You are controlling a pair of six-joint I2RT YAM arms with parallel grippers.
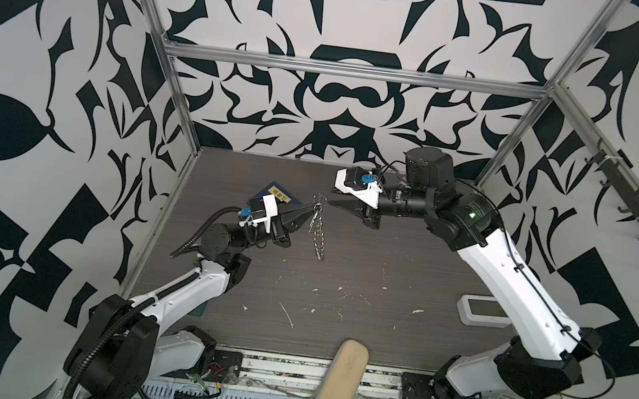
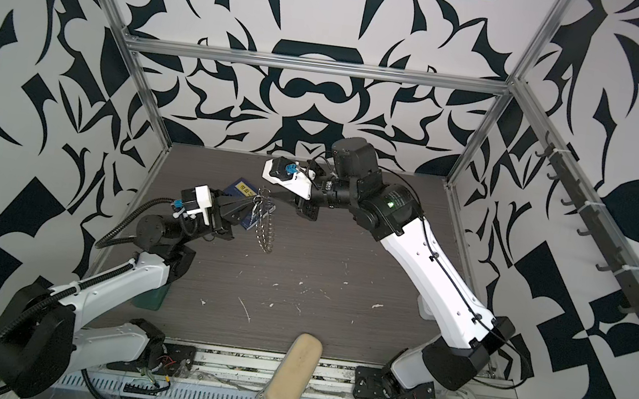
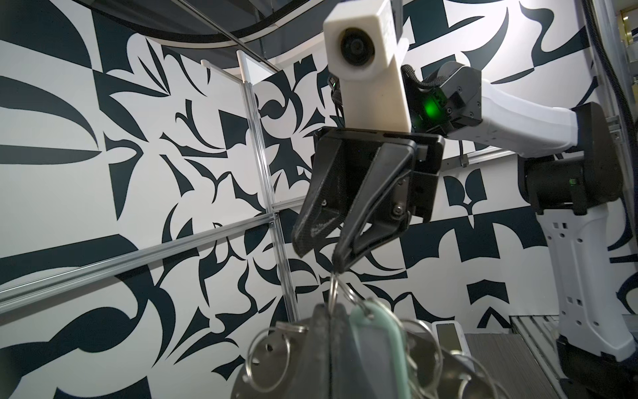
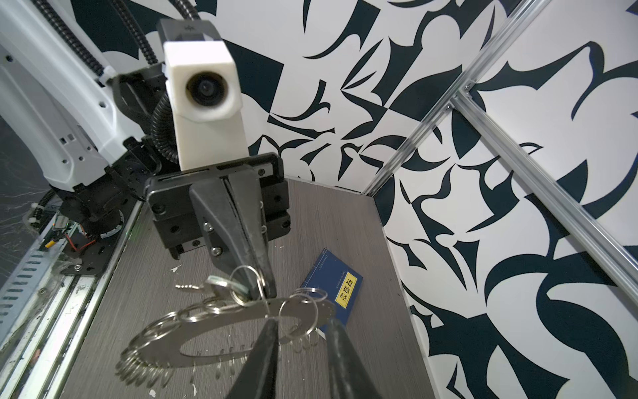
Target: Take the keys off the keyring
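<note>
Left gripper pinches the keyring rim, ring hanging vertical. My right gripper, jaws slightly apart, sits just right of the keys.

Ahead of right gripper: keyring hanging edge-on, blocking the way.
Below it: bare table, open.
Below, beside left gripper: flat blue book.

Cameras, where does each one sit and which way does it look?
Top views: high over the front, looking down at the table; the left arm and right arm show.
Left wrist: behind the left gripper, looking past it at the right gripper.
Right wrist: behind the right gripper, facing the left gripper and a blue book; its own fingers show.
Shared: both wrist views see the keyring, held by the left gripper.
</note>
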